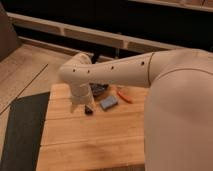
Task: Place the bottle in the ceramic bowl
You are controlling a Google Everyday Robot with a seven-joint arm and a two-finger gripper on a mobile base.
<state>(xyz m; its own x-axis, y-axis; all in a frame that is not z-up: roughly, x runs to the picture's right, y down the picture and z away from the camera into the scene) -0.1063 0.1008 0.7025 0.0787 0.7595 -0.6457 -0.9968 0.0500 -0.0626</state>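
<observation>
Surface (90, 145): light wooden planks running left to right, grain and seams visible. A dark grey mat (22, 130) lies along its left edge. Floor (30, 70) beyond is pale tan, crossed by thin dark seam lines. A pale horizontal rail (90, 36) spans the back, with dark recesses (125, 15) above and below it. Dark slanted panel (7, 30) at upper left. Lighting warm and dim.
</observation>
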